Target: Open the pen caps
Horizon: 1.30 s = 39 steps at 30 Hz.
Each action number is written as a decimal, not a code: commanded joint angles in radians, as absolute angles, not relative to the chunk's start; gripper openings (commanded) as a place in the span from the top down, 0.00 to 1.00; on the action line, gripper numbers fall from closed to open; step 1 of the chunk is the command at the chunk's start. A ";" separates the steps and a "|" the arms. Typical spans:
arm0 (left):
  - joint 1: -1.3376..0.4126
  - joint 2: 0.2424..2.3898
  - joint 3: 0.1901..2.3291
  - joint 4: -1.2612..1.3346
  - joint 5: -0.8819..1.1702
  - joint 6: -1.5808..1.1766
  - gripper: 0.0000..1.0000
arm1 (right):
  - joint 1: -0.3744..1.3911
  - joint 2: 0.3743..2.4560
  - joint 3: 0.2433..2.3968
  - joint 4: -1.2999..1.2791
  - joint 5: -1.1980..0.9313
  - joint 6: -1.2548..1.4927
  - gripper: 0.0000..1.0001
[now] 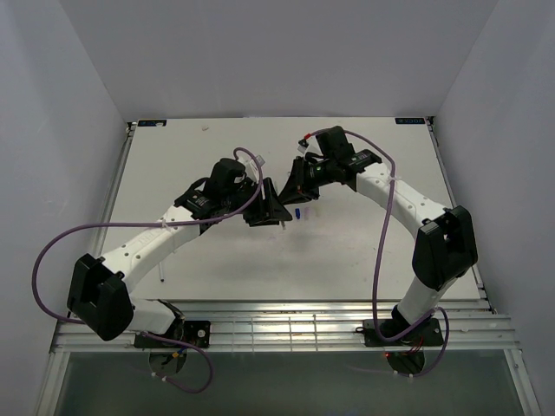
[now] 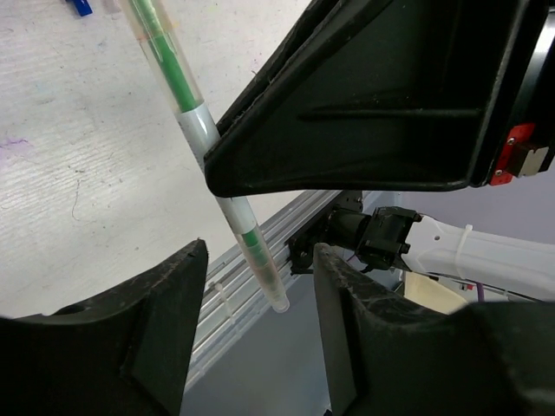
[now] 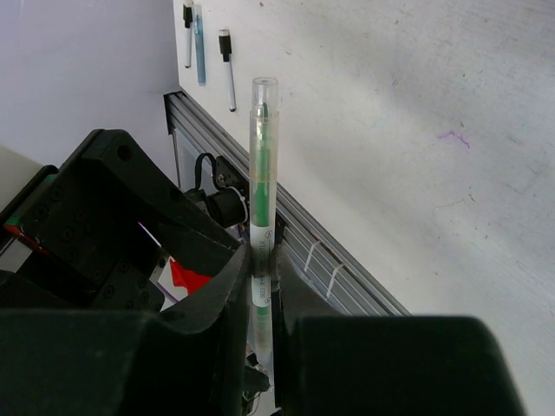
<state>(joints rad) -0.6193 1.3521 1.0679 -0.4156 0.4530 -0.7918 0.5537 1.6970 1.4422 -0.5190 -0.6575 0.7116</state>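
The 2 arms meet over the middle of the white table [image 1: 364,251]. The right claw [image 3: 261,279] is clenched on a pen [image 3: 263,165], a see-through barrel with a green core, gripped around its white middle band. The pen slants toward the near edge of the table, and its free end wears a clear cap [image 3: 265,91], which is on.

The left claw [image 2: 260,260] is released, its jaws standing apart. From its own camera the back end of the pen shows between its 2 fingers [image 2: 165,303], touching neither.

A loose blue cap [image 1: 297,212] lies on the table just near of the right claw. 3 other pens [image 3: 199,52] lie side by side on the table by the metal rail [image 3: 329,269] at its near edge, well apart from both claws.
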 commanded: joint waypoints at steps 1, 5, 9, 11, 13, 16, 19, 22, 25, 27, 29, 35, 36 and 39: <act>-0.626 1.344 1.077 -0.387 0.463 -0.801 0.39 | 0.563 1.677 1.427 -0.471 -0.654 0.745 0.92; -0.634 1.341 1.068 -0.387 0.468 -0.802 0.44 | 0.561 1.667 1.416 -0.457 -0.644 0.759 0.92; -0.635 1.319 1.049 -0.385 0.469 -0.807 0.50 | 0.561 1.657 1.407 -0.459 -0.621 0.764 0.92; -0.635 1.312 1.037 -0.385 0.471 -0.811 0.51 | 0.561 1.654 1.401 -0.453 -0.615 0.773 0.92; -0.635 1.302 1.022 -0.387 0.472 -0.819 0.52 | 0.563 1.654 1.402 -0.453 -0.614 0.781 0.92; -0.638 1.296 1.012 -0.385 0.476 -0.824 0.54 | 0.563 1.657 1.413 -0.451 -0.612 0.788 0.92; -0.641 1.298 1.012 -0.387 0.476 -0.827 0.55 | 0.561 1.655 1.411 -0.440 -0.615 0.805 0.92; -0.647 1.301 1.014 -0.382 0.472 -0.828 0.56 | 0.563 1.654 1.407 -0.431 -0.624 0.815 0.92; -0.649 1.302 1.017 -0.380 0.468 -0.828 0.56 | 0.564 1.651 1.404 -0.433 -0.627 0.811 0.92; -0.649 1.305 1.020 -0.379 0.466 -0.828 0.56 | 0.563 1.646 1.401 -0.434 -0.627 0.811 0.92; -0.650 1.305 1.022 -0.377 0.466 -0.828 0.61 | 0.563 1.641 1.396 -0.433 -0.627 0.811 0.92; -0.650 1.292 1.006 -0.379 0.462 -0.831 0.74 | 0.566 1.641 1.393 -0.433 -0.640 0.804 0.92; -0.650 1.289 1.003 -0.379 0.460 -0.831 0.79 | 0.566 1.640 1.390 -0.431 -0.641 0.804 0.92; -0.650 1.284 0.997 -0.377 0.465 -0.833 0.90 | 0.568 1.640 1.381 -0.423 -0.661 0.790 0.87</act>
<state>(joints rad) -0.6437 1.3334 1.0012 -0.3962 0.4526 -0.8394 0.5587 1.6806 1.3911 -0.4595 -0.6163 0.8009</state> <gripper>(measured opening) 0.221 0.154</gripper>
